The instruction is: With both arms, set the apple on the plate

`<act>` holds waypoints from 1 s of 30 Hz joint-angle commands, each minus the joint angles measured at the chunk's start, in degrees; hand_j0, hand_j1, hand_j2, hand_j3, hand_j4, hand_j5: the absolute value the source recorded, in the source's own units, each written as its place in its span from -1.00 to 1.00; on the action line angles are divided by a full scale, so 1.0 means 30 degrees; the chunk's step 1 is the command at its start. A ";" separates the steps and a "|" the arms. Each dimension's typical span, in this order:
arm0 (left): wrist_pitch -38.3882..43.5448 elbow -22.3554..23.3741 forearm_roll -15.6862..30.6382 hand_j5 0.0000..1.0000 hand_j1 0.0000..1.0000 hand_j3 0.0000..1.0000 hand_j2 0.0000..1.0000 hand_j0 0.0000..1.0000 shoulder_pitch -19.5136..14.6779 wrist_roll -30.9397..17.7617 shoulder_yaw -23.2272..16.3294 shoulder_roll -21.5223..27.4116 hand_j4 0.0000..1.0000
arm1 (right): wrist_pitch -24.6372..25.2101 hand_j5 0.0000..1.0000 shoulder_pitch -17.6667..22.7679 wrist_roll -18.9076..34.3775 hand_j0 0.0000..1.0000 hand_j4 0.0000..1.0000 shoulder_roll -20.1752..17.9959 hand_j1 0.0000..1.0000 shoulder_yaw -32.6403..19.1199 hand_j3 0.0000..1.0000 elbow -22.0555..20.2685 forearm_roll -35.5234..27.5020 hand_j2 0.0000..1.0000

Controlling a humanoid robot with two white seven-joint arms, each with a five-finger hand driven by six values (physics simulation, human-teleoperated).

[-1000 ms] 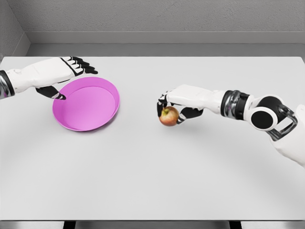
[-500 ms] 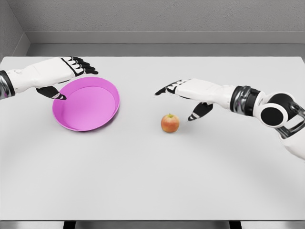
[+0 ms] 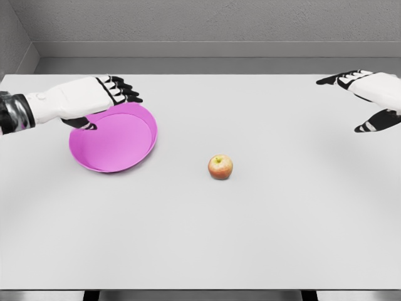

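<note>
The apple (image 3: 220, 167), reddish with a yellow-green patch near its stem, sits upright on the white desk (image 3: 200, 238) close to the middle, with nothing touching it. To its left, well apart from it, lies the pink plate (image 3: 113, 138), a shallow round dish lying flat on the desk. The left hand (image 3: 94, 100) reaches in from the left edge over the plate's upper-left rim; its dark-tipped fingers (image 3: 125, 93) are extended and slightly spread above the rim, while the thumb dips down to the inside of the plate's wall, but the hand is open and grips nothing. The right hand (image 3: 369, 94) hangs at the far right edge of the view, well apart from the apple and above the desk's back right part, with its fingers (image 3: 338, 79) stretched out and apart and the thumb pointing downward, holding nothing. A grey wall runs behind the desk.
</note>
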 commanded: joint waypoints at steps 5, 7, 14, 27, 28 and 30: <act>0.0029 -0.2786 -0.1226 1.00 1.00 1.00 1.00 1.00 -0.2607 0.1027 -0.3814 -0.1140 1.00 | -0.0401 1.00 -0.0088 -0.0025 1.00 1.00 0.0081 1.00 0.0461 1.00 -0.0235 -0.0091 1.00; 0.0029 -0.2757 -0.1226 1.00 1.00 1.00 1.00 1.00 -0.3486 0.0939 -0.4956 -0.1873 1.00 | -0.0372 1.00 -0.0088 -0.0025 1.00 1.00 0.0023 1.00 0.0461 1.00 -0.0206 -0.0091 1.00; 0.0029 -0.2025 0.1349 1.00 1.00 1.00 1.00 1.00 -0.5684 -0.1404 -0.8385 -0.3835 1.00 | -0.0401 1.00 0.0059 -0.0025 1.00 1.00 -0.0124 1.00 0.0490 1.00 -0.0381 -0.0091 1.00; 0.0029 0.1755 0.2642 1.00 1.00 1.00 1.00 1.00 -0.6446 -0.2343 -0.9763 -0.6707 1.00 | -0.0430 1.00 0.0557 -0.0025 1.00 1.00 0.0022 1.00 0.0431 1.00 -0.0381 -0.0091 1.00; 0.0029 0.1755 0.2583 1.00 1.00 1.00 1.00 1.00 -0.6446 -0.2343 -0.9792 -0.6853 1.00 | -0.0430 1.00 0.0528 -0.0025 1.00 1.00 -0.0006 1.00 0.0432 1.00 -0.0381 -0.0091 1.00; 0.0029 0.2370 0.2378 1.00 1.00 1.00 1.00 1.00 -0.6475 -0.2372 -1.0085 -0.7293 1.00 | -0.0430 1.00 0.0528 -0.0025 1.00 1.00 0.0023 1.00 0.0431 1.00 -0.0381 -0.0091 1.00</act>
